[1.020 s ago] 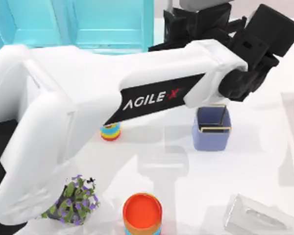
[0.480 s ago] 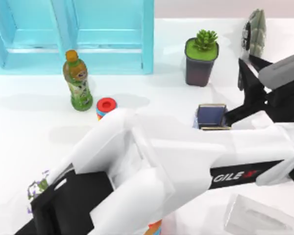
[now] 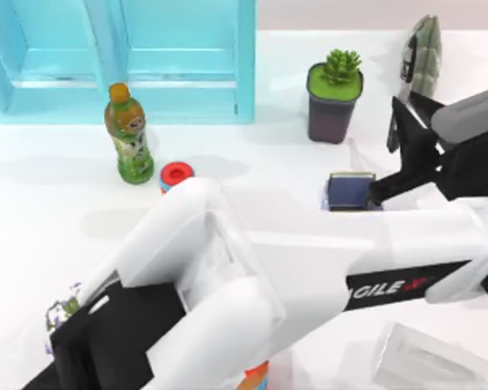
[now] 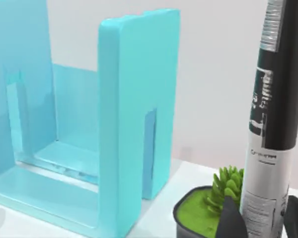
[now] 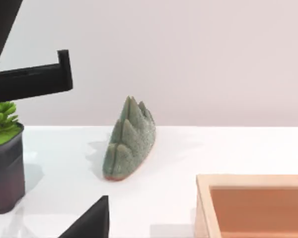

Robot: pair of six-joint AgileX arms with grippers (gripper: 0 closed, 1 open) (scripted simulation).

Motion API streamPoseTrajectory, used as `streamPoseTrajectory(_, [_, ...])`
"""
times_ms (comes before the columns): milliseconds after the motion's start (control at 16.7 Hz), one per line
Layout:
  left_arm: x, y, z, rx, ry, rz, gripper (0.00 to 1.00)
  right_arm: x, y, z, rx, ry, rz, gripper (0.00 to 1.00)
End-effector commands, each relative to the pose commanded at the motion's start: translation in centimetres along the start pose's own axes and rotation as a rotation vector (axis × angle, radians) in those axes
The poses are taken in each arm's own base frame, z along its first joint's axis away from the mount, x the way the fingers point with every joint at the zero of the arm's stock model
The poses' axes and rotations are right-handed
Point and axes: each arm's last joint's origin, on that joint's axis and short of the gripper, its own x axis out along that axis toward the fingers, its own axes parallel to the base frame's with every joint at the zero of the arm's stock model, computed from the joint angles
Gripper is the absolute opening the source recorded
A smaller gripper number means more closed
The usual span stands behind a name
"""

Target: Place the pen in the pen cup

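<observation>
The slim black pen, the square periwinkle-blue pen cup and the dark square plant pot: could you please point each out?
slim black pen [image 4: 274,99], left wrist view, on its printed barrel.
square periwinkle-blue pen cup [image 3: 350,193], top view, on its inner wall.
dark square plant pot [image 3: 328,122], top view, on its front wall.

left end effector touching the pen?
Touching. The left wrist view shows the pen standing upright between the left end effector's dark fingertips, which press against its lower barrel.

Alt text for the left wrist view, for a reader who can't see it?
A black pen stands upright between the left gripper's dark fingertips. Behind it, a succulent in a dark pot sits on the white table, beside a turquoise rack.
</observation>
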Motion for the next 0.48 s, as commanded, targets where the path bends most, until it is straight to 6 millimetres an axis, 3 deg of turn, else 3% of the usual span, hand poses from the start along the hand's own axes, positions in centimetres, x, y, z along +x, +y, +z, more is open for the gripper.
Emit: streamPoseTrajectory(480, [0.0,0.66,0.87,0.048,-0.028,0.032,0.0,0.0,0.0,0.0,0.0,0.0,0.0,1.0])
